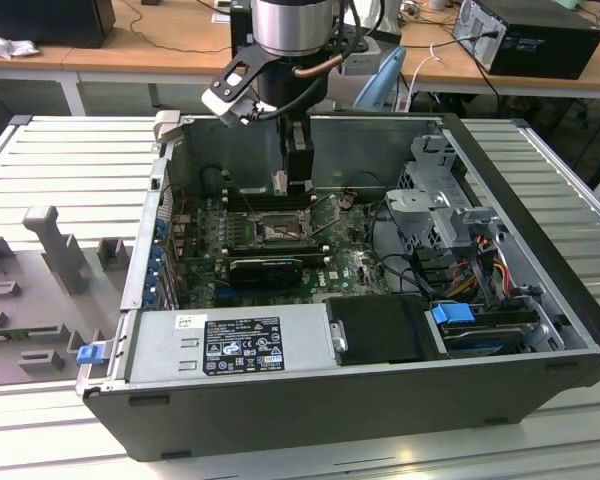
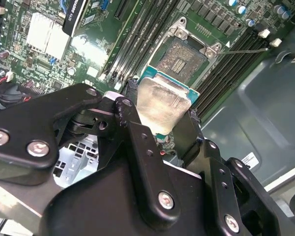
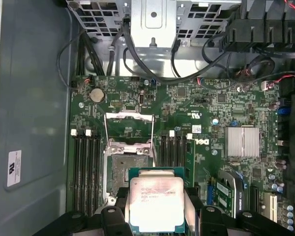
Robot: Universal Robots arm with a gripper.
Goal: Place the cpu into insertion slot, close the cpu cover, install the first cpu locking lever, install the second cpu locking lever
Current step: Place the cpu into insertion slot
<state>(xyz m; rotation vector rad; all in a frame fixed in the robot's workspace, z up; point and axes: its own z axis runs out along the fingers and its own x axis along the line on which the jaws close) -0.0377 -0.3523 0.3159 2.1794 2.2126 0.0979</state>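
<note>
Pincer (image 3: 156,217) is clamped on two opposite edges of the cpu (image 3: 156,201), whose silver top faces the first wrist view. The cpu hangs over one edge of the insertion slot (image 3: 127,169), apart from it and not yet seated. Beyond the slot, the cpu cover (image 3: 129,117) stands open on the green motherboard (image 3: 206,103).

1. In the exterior view, the arm (image 1: 292,25) stood vertical, with its silver wrist section pointing straight down.
2. The gripper (image 1: 294,180) hung directly below the wrist, with its black fingers directed downward.
3. In the second wrist view, the fingers (image 2: 137,137) were clamped against opposite edges of the cpu (image 2: 162,105).
4. In the first wrist view, the gripper (image 3: 157,209) held the cpu (image 3: 156,196) level between its fingertips.
</note>
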